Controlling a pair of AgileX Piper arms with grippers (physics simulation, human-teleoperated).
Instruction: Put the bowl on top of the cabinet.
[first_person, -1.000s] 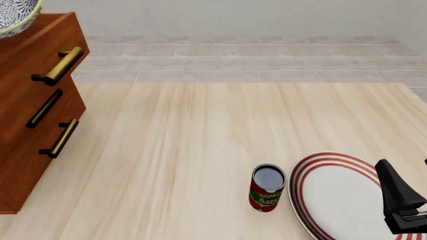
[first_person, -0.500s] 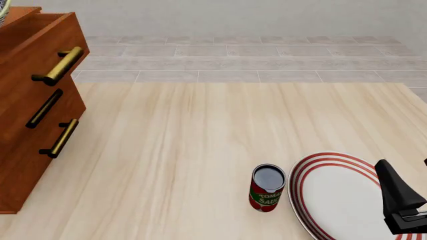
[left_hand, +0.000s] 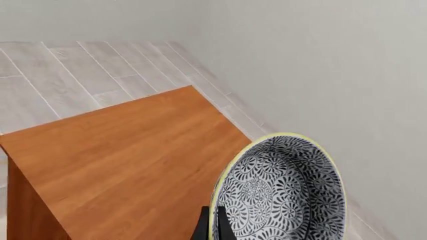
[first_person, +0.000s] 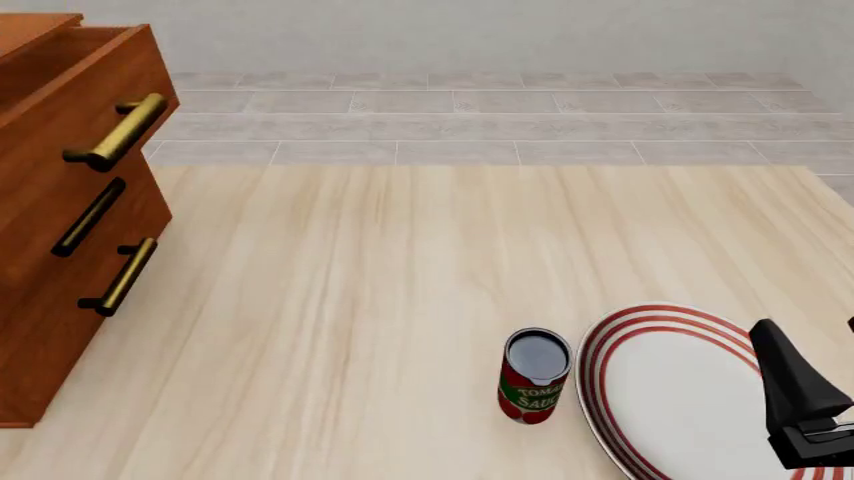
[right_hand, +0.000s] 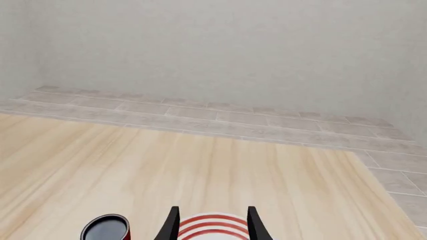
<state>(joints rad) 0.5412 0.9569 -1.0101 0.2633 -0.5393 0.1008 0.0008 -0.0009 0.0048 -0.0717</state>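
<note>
On my left wrist feed, the left claw (left_hand: 212, 227) is clamped on the rim of the bowl (left_hand: 283, 187): two dark fingers (left_hand: 202, 226) straddle the pale yellowish edge, one on each side of the wall. The bowl is held tilted, so that its grey-and-white floral interior faces the camera. It hangs over the far part of the cabinet (left_hand: 127, 160) top; from this angle I cannot tell whether it touches the reddish-brown wood or is clear of it. Grey floor tiles and a plain wall lie beyond the cabinet. On the front feed, the cabinet (first_person: 67, 210) occupies the left edge of the light wooden desk (first_person: 400, 290), showing one brass bar handle (first_person: 123, 130) above, a dark bar handle (first_person: 88, 217) below it, and a second brass one lowest. Neither the bowl nor the left arm appears in this view. A tomato sauce can (first_person: 535, 376) stands upright near the front of the desk, just beside a flat white plate with red rings (first_person: 667, 390). The right claw (right_hand: 213, 222) hovers over that plate (right_hand: 215, 227) with its fingers set apart and nothing between them; the can (right_hand: 107, 229) sits off to one side in that feed.
</note>
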